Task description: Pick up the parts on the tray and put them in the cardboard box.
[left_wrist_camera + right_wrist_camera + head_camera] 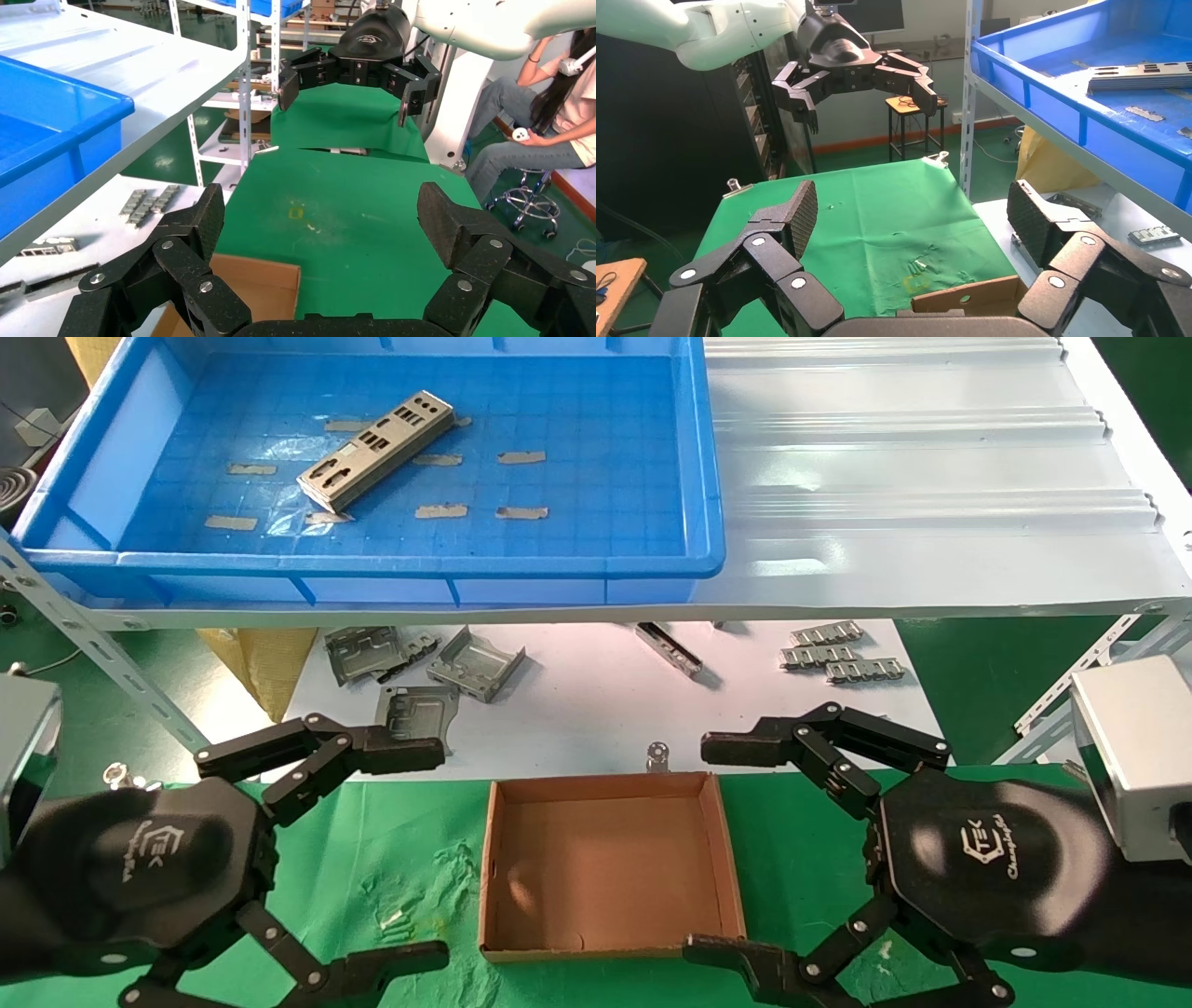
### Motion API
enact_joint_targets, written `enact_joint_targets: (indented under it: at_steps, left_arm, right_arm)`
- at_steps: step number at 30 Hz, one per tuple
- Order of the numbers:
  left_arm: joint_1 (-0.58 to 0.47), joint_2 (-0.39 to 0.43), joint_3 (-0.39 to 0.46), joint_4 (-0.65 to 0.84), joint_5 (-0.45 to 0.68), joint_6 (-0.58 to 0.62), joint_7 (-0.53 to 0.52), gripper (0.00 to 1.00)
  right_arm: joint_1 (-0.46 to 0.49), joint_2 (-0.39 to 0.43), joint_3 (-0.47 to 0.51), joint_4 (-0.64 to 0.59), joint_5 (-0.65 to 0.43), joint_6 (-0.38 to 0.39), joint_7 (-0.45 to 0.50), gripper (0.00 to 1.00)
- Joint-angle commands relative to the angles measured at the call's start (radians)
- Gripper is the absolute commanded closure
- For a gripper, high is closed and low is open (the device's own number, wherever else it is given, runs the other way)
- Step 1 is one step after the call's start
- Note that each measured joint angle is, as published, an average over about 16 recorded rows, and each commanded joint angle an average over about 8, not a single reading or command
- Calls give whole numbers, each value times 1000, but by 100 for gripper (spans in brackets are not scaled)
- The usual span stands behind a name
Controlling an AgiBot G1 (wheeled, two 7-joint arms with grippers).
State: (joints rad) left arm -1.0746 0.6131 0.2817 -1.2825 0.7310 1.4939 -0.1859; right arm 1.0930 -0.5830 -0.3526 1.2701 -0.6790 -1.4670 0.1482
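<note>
One silver punched metal part (377, 449) lies slantwise in the blue tray (372, 570) on the upper shelf; it also shows in the right wrist view (1141, 76). The brown cardboard box (610, 864) sits empty on the green cloth between my two grippers; its corner shows in the left wrist view (263, 288) and in the right wrist view (968, 298). My left gripper (428, 854) is open and empty to the left of the box. My right gripper (712, 845) is open and empty to the right of the box.
Bent grey brackets (475, 665) and small toothed strips (838, 656) lie on the white sheet under the shelf. The white shelf (931, 495) overhangs them. Tape scraps (521, 512) are stuck on the tray floor. A person (555, 105) sits beyond the table.
</note>
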Motion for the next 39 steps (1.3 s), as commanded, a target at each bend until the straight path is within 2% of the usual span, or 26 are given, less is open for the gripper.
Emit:
enact_joint_targets:
  at_steps: [1, 39]
  left_arm:
    - [0, 0, 0, 0, 0, 0, 0, 0]
    - [0, 0, 0, 0, 0, 0, 0, 0]
  right_arm:
    - [0, 0, 0, 0, 0, 0, 0, 0]
    - [0, 0, 0, 0, 0, 0, 0, 0]
